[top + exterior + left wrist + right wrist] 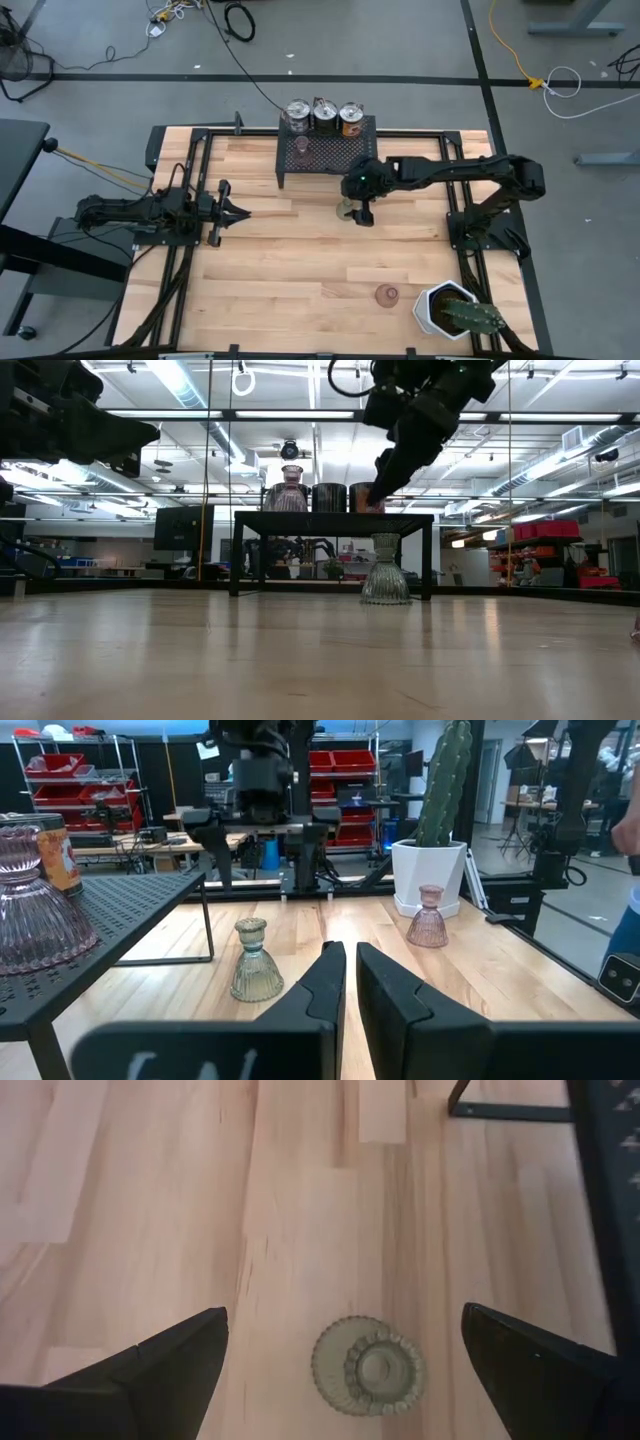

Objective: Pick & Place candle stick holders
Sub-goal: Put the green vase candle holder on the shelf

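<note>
On the wooden table point(300, 270), the black mesh rack point(328, 155) is set toward twelve o'clock in the high view. Three silvery-topped cans point(324, 117) are lined up along the rack's far edge, and a pink glass holder point(302, 146) is stood on the mesh at the rack's nine o'clock side. The olive-green glass holder point(346, 208) is stood upright on the bare wood just off the rack's six o'clock edge. The right claw point(362, 207) is held above this holder, pointed downward, with its fingers spread wide and nothing gripped; in the right wrist view the holder point(367, 1366) is seen from directly above between the two dark fingers point(160, 1370), untouched by either. A second pink glass holder point(387, 294) is placed toward five o'clock on the table, near the white hexagonal pot point(440, 305) with the cactus point(472, 317), which is set at the five o'clock corner. The left claw point(237, 212) is kept at nine o'clock, well apart from all holders, clenched with nothing held between its fingers point(325, 985).
</note>
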`<state>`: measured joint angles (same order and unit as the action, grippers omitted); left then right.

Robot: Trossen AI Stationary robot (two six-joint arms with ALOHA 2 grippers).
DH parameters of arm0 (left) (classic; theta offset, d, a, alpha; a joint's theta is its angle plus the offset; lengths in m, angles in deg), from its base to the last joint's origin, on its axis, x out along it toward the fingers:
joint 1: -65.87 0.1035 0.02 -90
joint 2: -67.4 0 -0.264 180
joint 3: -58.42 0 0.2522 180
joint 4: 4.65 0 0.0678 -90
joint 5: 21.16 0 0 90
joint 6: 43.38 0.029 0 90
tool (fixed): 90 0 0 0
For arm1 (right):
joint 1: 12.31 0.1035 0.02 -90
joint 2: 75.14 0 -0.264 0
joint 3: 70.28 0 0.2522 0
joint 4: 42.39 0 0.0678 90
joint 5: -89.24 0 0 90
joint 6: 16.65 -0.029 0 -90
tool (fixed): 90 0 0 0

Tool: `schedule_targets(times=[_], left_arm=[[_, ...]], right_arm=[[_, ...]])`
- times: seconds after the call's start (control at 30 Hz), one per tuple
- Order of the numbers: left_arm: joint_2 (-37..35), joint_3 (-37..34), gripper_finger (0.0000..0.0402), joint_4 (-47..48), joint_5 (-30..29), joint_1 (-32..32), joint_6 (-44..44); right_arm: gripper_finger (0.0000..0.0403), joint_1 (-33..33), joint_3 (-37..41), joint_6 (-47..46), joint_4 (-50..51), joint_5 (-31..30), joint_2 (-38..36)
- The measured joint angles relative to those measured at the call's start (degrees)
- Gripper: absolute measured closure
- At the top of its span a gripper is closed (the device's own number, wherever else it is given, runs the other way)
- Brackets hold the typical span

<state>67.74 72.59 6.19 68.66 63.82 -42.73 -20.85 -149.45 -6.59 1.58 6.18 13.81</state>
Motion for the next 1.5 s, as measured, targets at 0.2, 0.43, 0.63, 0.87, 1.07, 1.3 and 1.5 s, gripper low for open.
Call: schedule_targets(times=[0.2,0.43,0.63,0.87,1.07,1.3,1.5], left_arm=[[0.00,0.00,0.0367,0.00,0.00,-0.02,0.00],[0.00,0.00,0.0367,0.00,0.00,-0.01,0.00],[0.00,0.00,0.0367,0.00,0.00,-0.02,0.00],[0.00,0.00,0.0367,0.02,0.00,-0.01,0.00],[0.00,0.00,0.0367,0.02,0.00,-0.02,0.00],[0.00,0.00,0.0367,0.02,0.00,0.00,0.00],[0.00,0.00,0.0367,0.02,0.00,-0.01,0.00]], right_arm=[[0.0003,0.00,0.00,0.97,0.62,-0.83,2.73],[0.0003,-0.02,0.00,1.62,1.12,-3.50,5.18],[0.0003,0.00,1.12,2.48,-0.12,-5.02,5.44],[0.0003,0.60,5.71,2.37,-0.13,-6.07,5.44],[0.0003,1.12,7.08,2.45,-1.93,-10.95,5.44],[0.0003,1.14,7.08,2.40,-6.13,-10.76,5.39],[0.0003,1.13,7.08,0.86,-7.99,-10.69,5.39]])
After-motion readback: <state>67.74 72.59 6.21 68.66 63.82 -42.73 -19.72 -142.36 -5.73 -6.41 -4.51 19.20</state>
